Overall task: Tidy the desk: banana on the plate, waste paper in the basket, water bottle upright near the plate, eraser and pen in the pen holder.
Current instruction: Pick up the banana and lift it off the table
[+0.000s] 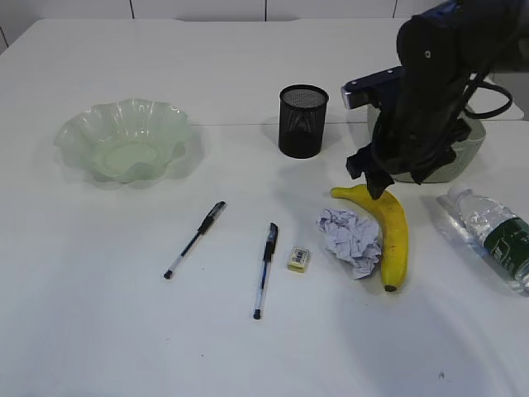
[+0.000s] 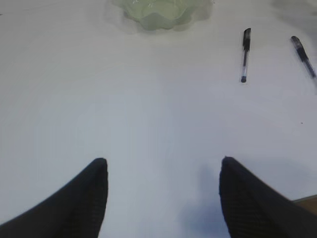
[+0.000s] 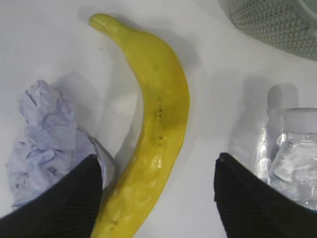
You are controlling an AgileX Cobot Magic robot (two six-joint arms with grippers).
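Note:
A yellow banana [image 1: 390, 225] lies on the white desk with crumpled waste paper [image 1: 351, 240] against its left side. My right gripper [image 1: 376, 178] hangs open just above the banana's stem end. In the right wrist view the banana [image 3: 158, 114] runs between the right gripper's [image 3: 158, 157] fingers, apart from both. The paper [image 3: 49, 144] sits by the left finger and the water bottle [image 3: 292, 148] by the right one. The bottle [image 1: 496, 236] lies on its side. An eraser [image 1: 299, 259] and two pens [image 1: 195, 240] [image 1: 265, 269] rest left of the paper. My left gripper [image 2: 162, 163] is open over bare desk.
The green glass plate [image 1: 126, 141] stands at the far left, and shows as the plate [image 2: 158, 10] at the top of the left wrist view. The black mesh pen holder [image 1: 303, 120] stands behind the pens. The basket [image 1: 467, 153] is partly hidden behind the right arm.

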